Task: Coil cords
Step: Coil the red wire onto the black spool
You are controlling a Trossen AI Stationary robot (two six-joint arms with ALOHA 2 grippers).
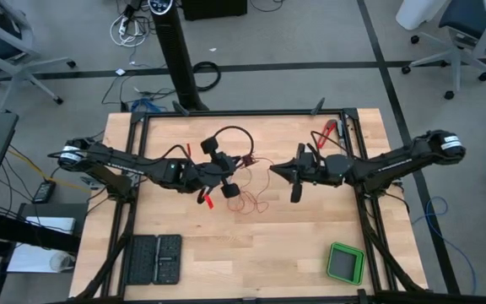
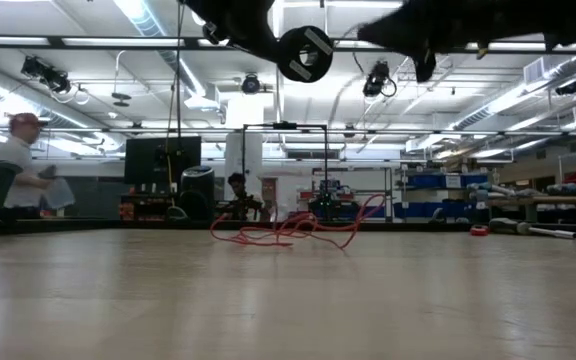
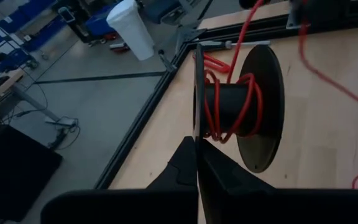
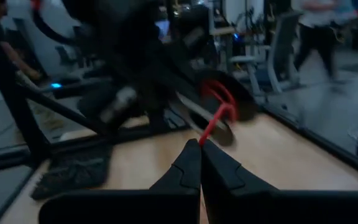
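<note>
My left gripper (image 3: pixel 196 163) is shut on a black spool (image 3: pixel 238 106) that has the thin red wire (image 3: pixel 229 102) wound on its core. The low view shows the spool (image 2: pixel 305 52) lifted high above the table. My right gripper (image 4: pixel 200 149) is shut on the red wire just right of the spool. In the high view the two grippers face each other over the table's middle, left (image 1: pixel 222 179) and right (image 1: pixel 277 173). The rest of the wire (image 1: pixel 251 198) lies in loose loops on the table. My left gripper pinches the rim of the spool's near flange (image 3: pixel 196 127) between its two fingers, edge-on. The spool is lifted clear of the table. My right gripper pinches a single strand of the red wire (image 4: pixel 202 138) at its fingertips. From there the strand runs straight to the spool (image 4: pixel 219 102).
A thicker black cable loop (image 1: pixel 230 135) lies behind the grippers, and a red-handled tool (image 1: pixel 327 131) is at the far right. A green box (image 1: pixel 344 263) sits at the near right, two black cases (image 1: pixel 152 257) at the near left. People move in the room beyond.
</note>
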